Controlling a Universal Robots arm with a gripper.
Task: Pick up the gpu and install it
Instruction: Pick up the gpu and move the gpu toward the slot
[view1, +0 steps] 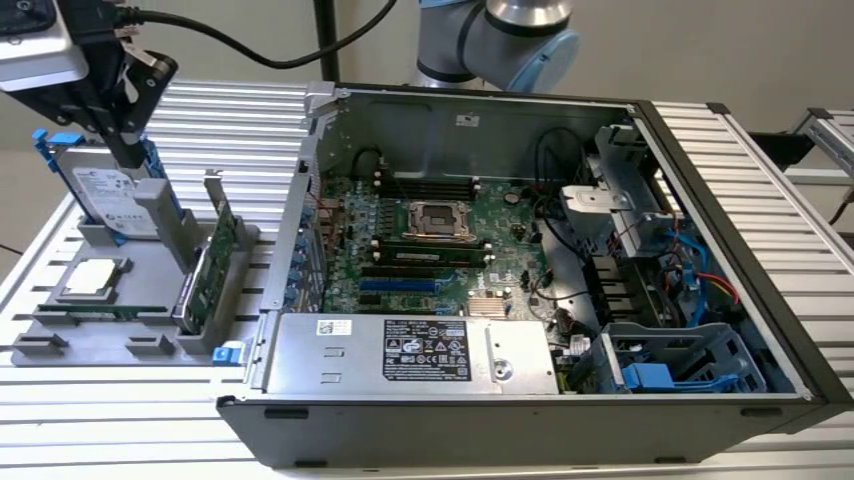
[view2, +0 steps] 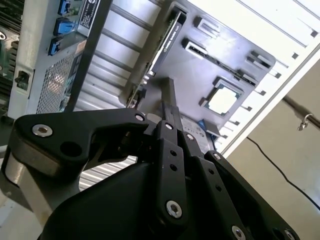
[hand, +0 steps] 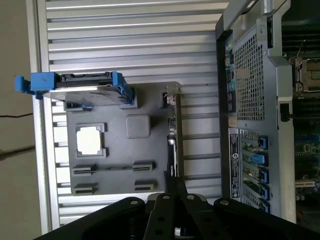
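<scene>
Exterior view. The gripper (view1: 128, 155) hangs over the far end of the grey holder tray (view1: 80, 346), which sits near the slatted table's (view1: 227, 120) edge on the exterior view's left. Its fingers are pressed together and pinch nothing. The gpu (view1: 210, 255) stands on its long edge in a slot along the tray's side nearest the computer case (view1: 534, 432), bracket end up, well below the fingertips and apart from them. A hard drive (view1: 107, 195) with blue rails stands at the tray's far end, and a processor chip (view1: 91, 278) lies flat near the tray's outer side. A narrow strip of bare table runs between the gpu and the case wall. The case lies open on top.

First wrist view. The fingertips line up over one end of the gpu (hand: 173, 130), seen edge-on. There is open tray floor (hand: 120, 155) on its chip side and bare slats between it and the case (hand: 250, 75).

Second wrist view. The closed fingers (view2: 168, 100) point at the tray (view2: 200, 75). The gpu (view2: 165, 45) runs along the tray's edge beside the case (view2: 45, 75).
</scene>
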